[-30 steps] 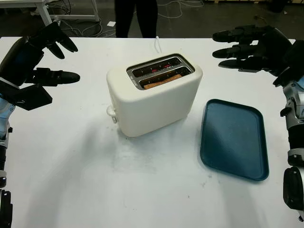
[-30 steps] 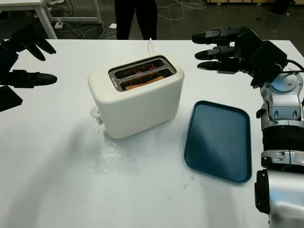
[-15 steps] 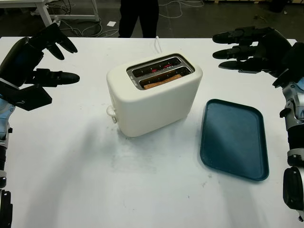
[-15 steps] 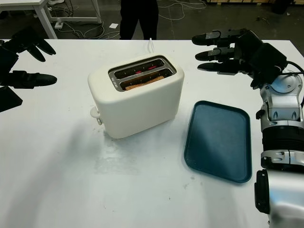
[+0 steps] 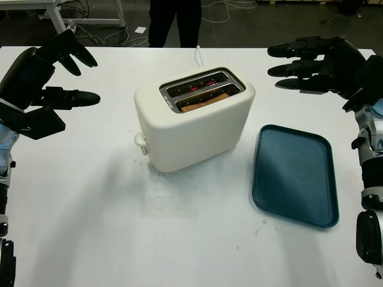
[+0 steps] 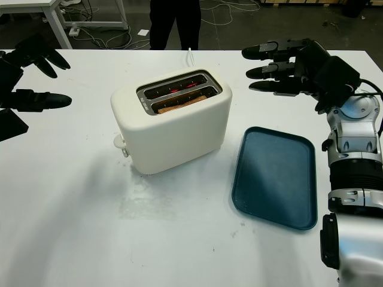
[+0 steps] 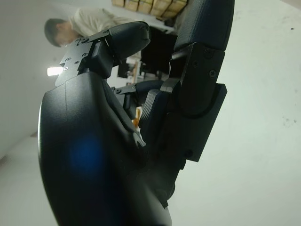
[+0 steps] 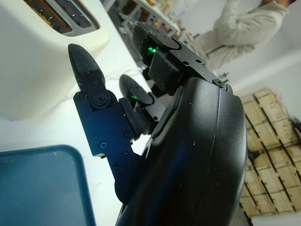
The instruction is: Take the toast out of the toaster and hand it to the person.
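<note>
A cream toaster (image 5: 192, 119) stands mid-desk (image 5: 90, 209), with 1 slice of toast (image 5: 204, 102) sitting low in its nearer slot. A blue tray (image 5: 294, 174) lies just to its right. The left hand (image 5: 45, 75) hovers well left of the toaster, holding nothing. The right hand (image 5: 317, 63) hovers open beyond the tray, its fingers (image 6: 269, 67) pointing toward the toaster. A person (image 5: 173, 21) stands behind the desk.

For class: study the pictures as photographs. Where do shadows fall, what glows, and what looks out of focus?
Left eye view: a soft shadow lies on the table in front of the toaster, and red elements glow in its slots. Right wrist view: the right hand is close and sharp, while the person behind is blurred.
</note>
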Controlling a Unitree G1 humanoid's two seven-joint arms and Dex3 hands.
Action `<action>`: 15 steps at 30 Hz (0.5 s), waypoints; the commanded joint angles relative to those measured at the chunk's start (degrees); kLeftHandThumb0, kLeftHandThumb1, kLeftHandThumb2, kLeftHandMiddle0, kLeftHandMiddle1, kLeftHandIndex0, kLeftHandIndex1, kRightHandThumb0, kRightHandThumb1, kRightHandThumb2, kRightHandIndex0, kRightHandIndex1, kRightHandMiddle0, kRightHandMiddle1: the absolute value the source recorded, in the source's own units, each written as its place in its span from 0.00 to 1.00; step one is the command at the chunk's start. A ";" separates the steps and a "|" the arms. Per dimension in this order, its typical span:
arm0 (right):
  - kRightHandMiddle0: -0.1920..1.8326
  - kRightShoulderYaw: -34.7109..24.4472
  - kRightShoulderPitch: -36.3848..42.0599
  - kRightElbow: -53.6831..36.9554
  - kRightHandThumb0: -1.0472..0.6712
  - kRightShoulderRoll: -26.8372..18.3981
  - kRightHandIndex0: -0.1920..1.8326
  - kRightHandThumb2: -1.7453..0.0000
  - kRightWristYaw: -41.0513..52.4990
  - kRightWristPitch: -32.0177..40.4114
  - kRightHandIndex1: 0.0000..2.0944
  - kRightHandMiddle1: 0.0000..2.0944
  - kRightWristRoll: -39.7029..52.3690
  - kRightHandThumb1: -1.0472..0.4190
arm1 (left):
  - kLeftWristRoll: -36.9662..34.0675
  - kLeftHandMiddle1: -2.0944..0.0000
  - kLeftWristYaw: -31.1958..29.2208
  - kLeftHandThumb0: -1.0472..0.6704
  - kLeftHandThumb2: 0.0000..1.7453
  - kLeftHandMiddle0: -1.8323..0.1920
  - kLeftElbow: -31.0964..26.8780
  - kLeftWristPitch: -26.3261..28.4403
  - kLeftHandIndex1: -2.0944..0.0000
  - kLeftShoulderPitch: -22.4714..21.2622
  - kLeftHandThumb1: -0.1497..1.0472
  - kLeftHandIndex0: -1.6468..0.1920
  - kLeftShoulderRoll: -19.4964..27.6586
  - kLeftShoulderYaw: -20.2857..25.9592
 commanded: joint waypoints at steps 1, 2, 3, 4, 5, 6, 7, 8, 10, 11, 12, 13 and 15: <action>0.51 0.16 -0.53 -0.45 0.39 0.33 0.54 1.00 0.04 -0.39 0.04 0.00 0.25 0.23 | 0.38 0.22 0.38 0.06 0.10 0.77 0.38 -1.15 0.28 -0.72 0.89 0.81 -0.22 -0.40; 0.51 0.23 -0.52 -0.54 0.39 0.32 0.54 1.00 -0.09 -0.53 0.04 0.00 0.09 0.23 | 0.40 0.21 0.38 0.06 0.10 0.77 0.43 -1.27 0.27 -0.78 0.89 0.81 -0.20 -0.42; 0.51 0.26 -0.56 -0.48 0.39 0.31 0.54 1.00 -0.09 -0.80 0.04 0.00 0.02 0.23 | 0.40 0.21 0.34 0.06 0.10 0.77 0.28 -1.09 0.27 -0.76 0.89 0.81 -0.19 -0.41; 0.51 0.29 -0.57 -0.45 0.39 0.28 0.55 1.00 -0.19 -0.96 0.04 0.00 -0.09 0.23 | 0.43 0.21 0.34 0.06 0.10 0.77 0.10 -0.82 0.27 -0.69 0.89 0.81 -0.18 -0.39; 0.51 0.33 -0.60 -0.42 0.39 0.23 0.55 1.00 -0.21 -1.04 0.04 0.00 -0.18 0.24 | 0.57 0.21 0.44 0.06 0.09 0.77 -0.04 -0.66 0.27 -0.61 0.89 0.81 -0.14 -0.36; 0.51 0.36 -0.61 -0.39 0.39 0.21 0.55 1.00 -0.22 -1.12 0.04 0.00 -0.24 0.23 | 0.63 0.22 0.51 0.06 0.09 0.77 -0.12 -0.60 0.28 -0.55 0.89 0.81 -0.12 -0.33; 0.51 0.41 -0.63 -0.35 0.39 0.17 0.55 1.00 -0.30 -1.23 0.04 0.00 -0.37 0.23 | 0.45 0.22 0.37 0.06 0.09 0.77 -0.18 -0.48 0.28 -0.50 0.89 0.81 -0.13 -0.29; 0.51 0.45 -0.65 -0.36 0.39 0.13 0.55 1.00 -0.32 -1.15 0.04 0.00 -0.44 0.23 | 0.16 0.22 0.15 0.06 0.09 0.77 -0.21 -0.36 0.28 -0.48 0.89 0.81 -0.17 -0.26; 0.51 0.36 -0.74 -0.38 0.40 0.18 0.54 1.00 -0.08 -0.57 0.04 0.00 -0.16 0.24 | -0.08 0.22 -0.09 0.06 0.09 0.77 -0.20 -0.22 0.28 -0.49 0.89 0.81 -0.19 -0.26; 0.51 0.33 -0.75 -0.43 0.40 0.23 0.54 1.00 -0.08 -0.45 0.04 0.00 -0.10 0.24 | -0.05 0.22 -0.07 0.06 0.09 0.77 -0.15 -0.27 0.28 -0.52 0.89 0.81 -0.18 -0.29; 0.51 0.31 -0.74 -0.46 0.40 0.27 0.54 1.00 -0.14 -0.32 0.04 0.00 -0.06 0.24 | -0.09 0.22 -0.07 0.06 0.09 0.77 -0.09 -0.35 0.28 -0.55 0.89 0.81 -0.22 -0.29; 0.51 0.30 -0.73 -0.43 0.41 0.30 0.54 1.00 -0.22 -0.44 0.04 0.00 -0.10 0.24 | -0.18 0.22 -0.09 0.06 0.09 0.77 -0.03 -0.43 0.28 -0.59 0.89 0.81 -0.27 -0.28; 0.51 0.38 -0.67 -0.40 0.40 0.24 0.55 1.00 -0.34 -0.79 0.04 0.00 -0.33 0.24 | -0.06 0.22 0.03 0.06 0.08 0.77 -0.08 -0.55 0.28 -0.61 0.89 0.81 -0.28 -0.31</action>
